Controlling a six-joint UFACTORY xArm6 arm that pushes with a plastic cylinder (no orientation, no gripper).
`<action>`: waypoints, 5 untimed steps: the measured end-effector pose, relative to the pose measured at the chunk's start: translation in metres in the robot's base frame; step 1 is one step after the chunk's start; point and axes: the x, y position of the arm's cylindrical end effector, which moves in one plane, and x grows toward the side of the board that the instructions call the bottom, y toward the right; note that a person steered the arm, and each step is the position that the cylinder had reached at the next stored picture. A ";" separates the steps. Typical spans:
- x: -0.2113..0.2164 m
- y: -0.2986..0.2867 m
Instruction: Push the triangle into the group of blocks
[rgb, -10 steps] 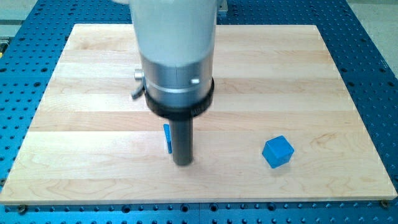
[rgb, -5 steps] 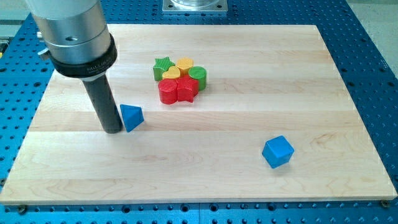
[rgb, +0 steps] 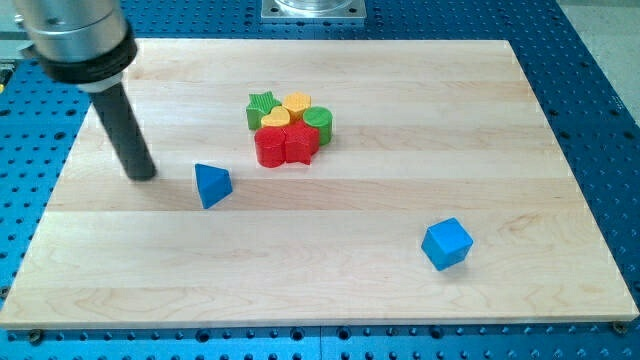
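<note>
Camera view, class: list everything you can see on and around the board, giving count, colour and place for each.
Triangle block: one, blue, left of centre, alone.
Cube block: one, blue, lower right, alone.
Green blocks: two, at the cluster's left and right ends, upper centre.
Yellow blocks: two, between the green ones.
Red blocks: two, along the cluster's bottom edge.
Board: one, pale wood.
Table: blue, perforated, around the board.
My tip: dark rod end, left of the triangle block, apart from it.
</note>
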 end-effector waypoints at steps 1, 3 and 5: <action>0.062 0.022; 0.017 0.063; 0.044 0.091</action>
